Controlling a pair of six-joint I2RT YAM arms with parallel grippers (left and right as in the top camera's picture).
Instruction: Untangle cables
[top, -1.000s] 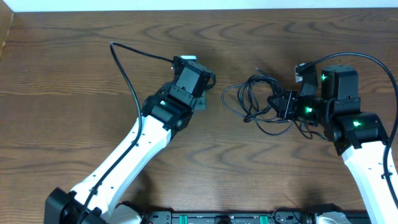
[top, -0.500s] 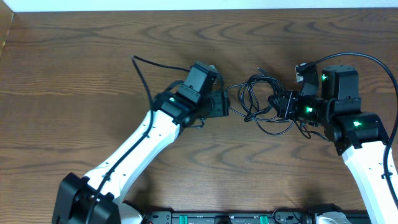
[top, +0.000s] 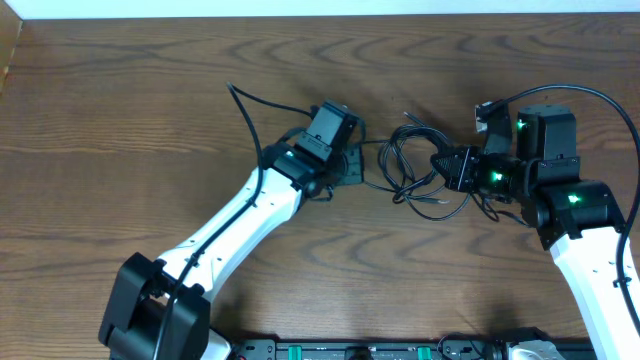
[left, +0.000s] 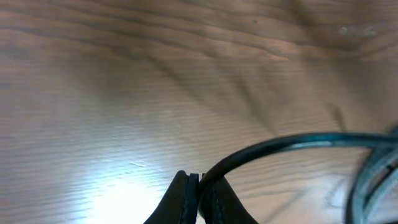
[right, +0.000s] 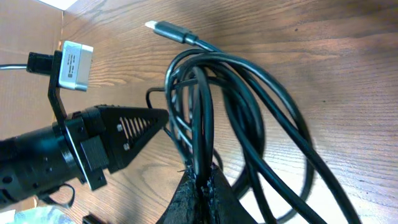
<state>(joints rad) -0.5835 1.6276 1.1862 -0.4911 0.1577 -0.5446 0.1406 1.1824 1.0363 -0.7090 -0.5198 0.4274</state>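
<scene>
The cables (top: 415, 170) fill the mid-surface gap between the left hand (top: 362, 162) and right hand (top: 447, 170), both pinched onto them. Bare surface (top: 120, 120) lies open toward the left edge and along the far edge.

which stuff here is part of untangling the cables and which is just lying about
Job:
- tangle of thin black cables
- left hand, shut on one strand
- right hand, shut on the bunch

Not the job:
- brown wooden table
- thick black wires on the arms
</scene>
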